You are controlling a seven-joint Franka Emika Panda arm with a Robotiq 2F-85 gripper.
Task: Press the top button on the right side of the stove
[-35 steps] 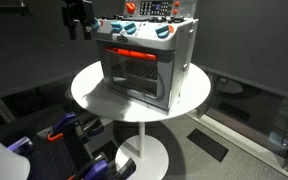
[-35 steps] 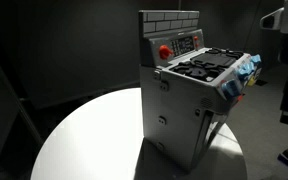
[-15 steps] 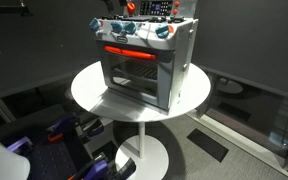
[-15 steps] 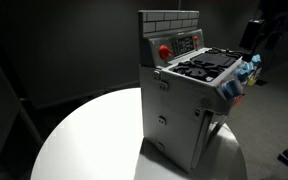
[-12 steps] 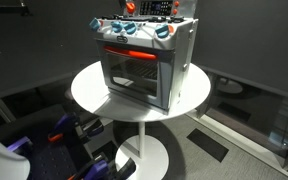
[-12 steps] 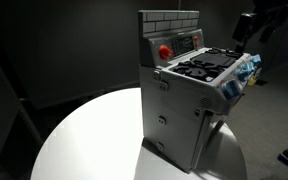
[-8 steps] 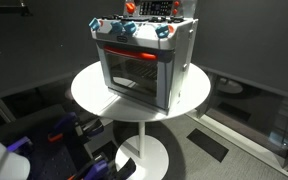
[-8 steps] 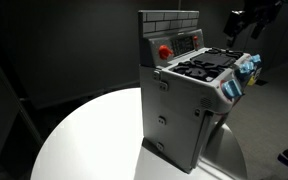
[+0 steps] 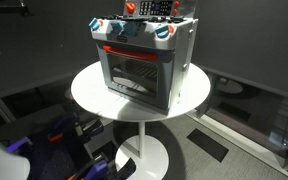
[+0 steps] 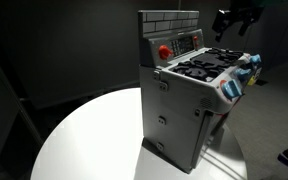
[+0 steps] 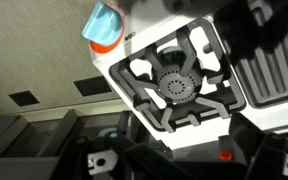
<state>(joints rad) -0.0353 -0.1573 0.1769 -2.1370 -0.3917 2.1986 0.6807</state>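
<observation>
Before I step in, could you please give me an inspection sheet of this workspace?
Surface: round white table on a single pedestal.
Job's things: grey toy stove upright on the table, door shut, red handle across the top of the door; red button on its back panel, nothing touching it.
Clutter: nothing seen on the table besides the stove.
Grippers: hand in the air above the stove's knob side, touching nothing; open or shut cannot be told.
Cables: nothing seen.
Surroundings: dark room; purple and black equipment on the floor by the table.
</observation>
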